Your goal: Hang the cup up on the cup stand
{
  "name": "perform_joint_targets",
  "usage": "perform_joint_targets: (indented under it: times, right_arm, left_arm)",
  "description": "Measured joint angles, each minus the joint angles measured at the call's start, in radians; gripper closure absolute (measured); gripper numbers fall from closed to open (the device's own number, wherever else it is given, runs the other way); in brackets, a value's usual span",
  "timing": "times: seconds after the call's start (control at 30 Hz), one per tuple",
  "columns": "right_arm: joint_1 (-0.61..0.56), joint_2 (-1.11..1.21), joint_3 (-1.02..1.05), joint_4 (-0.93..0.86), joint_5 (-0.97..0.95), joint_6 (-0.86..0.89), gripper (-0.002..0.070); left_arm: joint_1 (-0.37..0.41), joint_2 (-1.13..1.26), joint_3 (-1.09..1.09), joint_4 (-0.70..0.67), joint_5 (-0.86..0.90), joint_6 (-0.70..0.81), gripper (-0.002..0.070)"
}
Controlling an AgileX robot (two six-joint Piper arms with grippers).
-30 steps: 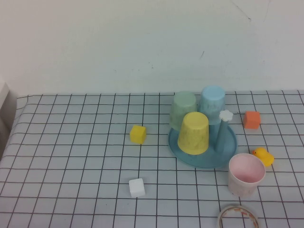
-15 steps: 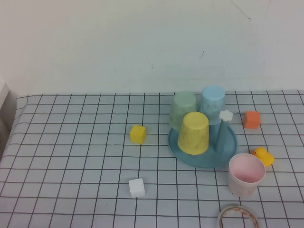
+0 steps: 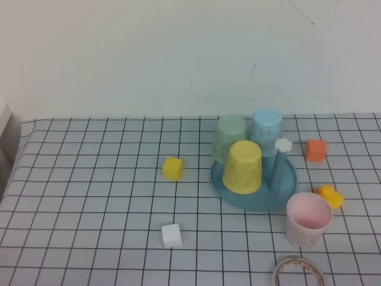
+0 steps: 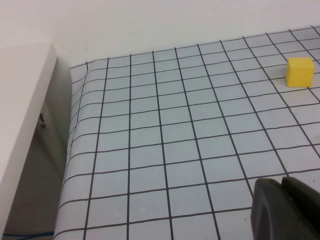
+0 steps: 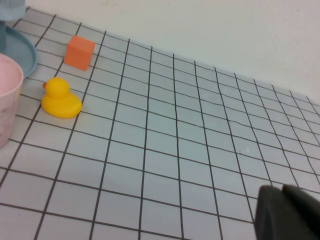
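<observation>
The pink cup [image 3: 308, 219] stands upright, mouth up, just beside the near right edge of the cup stand [image 3: 254, 199], untouched and off any peg, while yellow [image 3: 242, 167], green [image 3: 230, 139] and light blue [image 3: 266, 128] cups sit inverted on the stand, leaving the flower-tipped peg [image 3: 281, 162] bare, likely its destination. The high view shows neither arm; only the wrist views reveal the left gripper [image 4: 286, 210] and right gripper [image 5: 289, 212], both closed, empty, and well away from the stand.

The round roll of tape [image 3: 297, 271] runs off the high view's lower edge; the yellow speckled cup [image 3: 243, 167] hides its peg.
</observation>
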Motion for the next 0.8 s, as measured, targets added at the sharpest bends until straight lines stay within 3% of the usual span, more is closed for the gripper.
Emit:
perform_joint_targets:
  times: [0.8]
  right_arm:
    - [0.000, 0.000, 0.004, 0.000, -0.027, 0.002, 0.0678]
  left_arm:
    - [0.000, 0.000, 0.000, 0.000, 0.000, -0.004, 0.0676]
